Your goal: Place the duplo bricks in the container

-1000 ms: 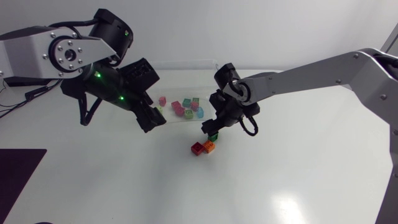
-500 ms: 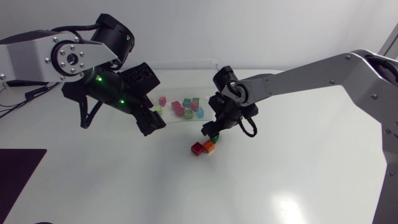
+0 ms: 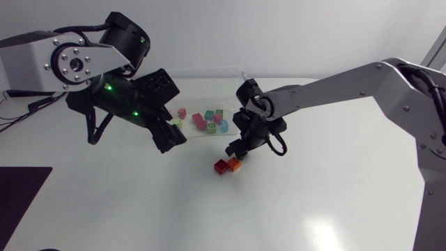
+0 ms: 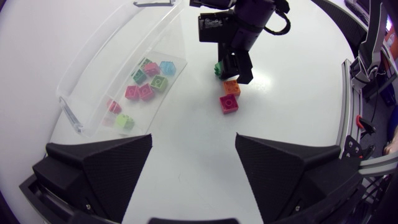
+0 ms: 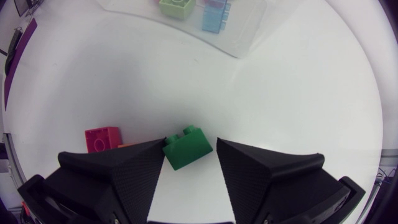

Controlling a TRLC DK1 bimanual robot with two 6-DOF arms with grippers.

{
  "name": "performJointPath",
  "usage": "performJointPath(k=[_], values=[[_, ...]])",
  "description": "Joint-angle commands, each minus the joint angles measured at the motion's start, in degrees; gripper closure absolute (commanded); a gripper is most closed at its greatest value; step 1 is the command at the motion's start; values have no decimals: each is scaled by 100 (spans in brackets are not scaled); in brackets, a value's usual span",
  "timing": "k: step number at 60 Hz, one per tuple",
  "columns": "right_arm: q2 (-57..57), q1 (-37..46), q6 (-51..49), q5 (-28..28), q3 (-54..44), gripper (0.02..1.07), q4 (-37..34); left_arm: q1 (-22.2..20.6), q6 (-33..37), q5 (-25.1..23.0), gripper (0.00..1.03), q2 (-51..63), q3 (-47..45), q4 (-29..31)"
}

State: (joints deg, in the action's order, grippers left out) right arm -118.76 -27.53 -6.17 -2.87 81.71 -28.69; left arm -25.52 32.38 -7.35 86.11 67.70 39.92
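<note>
Green brick [image 5: 188,148] between the open fingers of the right end effector [image 5: 190,153], wrist pointing steeply downward.

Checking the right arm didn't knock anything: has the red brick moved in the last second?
No. The red brick sits as before, beside the orange brick, same gap to the container.

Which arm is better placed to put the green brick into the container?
Right: the right gripper has the green brick between its open fingers, close to the container. The left gripper is open and empty, away from the brick.
</note>
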Motion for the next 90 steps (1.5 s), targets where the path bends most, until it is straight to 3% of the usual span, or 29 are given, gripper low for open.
performJointPath(k=[1, 5, 14, 50, 81, 85, 90], values=[[-191, -7, 143, 50, 108, 56, -137, -32, 137, -56, 10, -138, -143, 51], [-209, 2, 143, 50, 99, 58, -137, -32, 137, -56, 10, -138, -170, 51], [-165, 37, 143, 24, 73, 76, -58, -59, 146, -56, 10, -129, -196, 51], [661, 143, 143, -3, -296, 77, -120, -129, 154, -56, 10, -68, -275, 42], [318, 239, 37, 24, -613, 76, -190, -146, 137, -56, 10, -129, -301, 51], [310, 248, 29, 15, -665, 75, -181, -155, 128, -56, 10, -138, -310, 51], [292, 266, 29, 6, -701, 48, -207, -164, 137, -56, 10, -138, -301, 51]])
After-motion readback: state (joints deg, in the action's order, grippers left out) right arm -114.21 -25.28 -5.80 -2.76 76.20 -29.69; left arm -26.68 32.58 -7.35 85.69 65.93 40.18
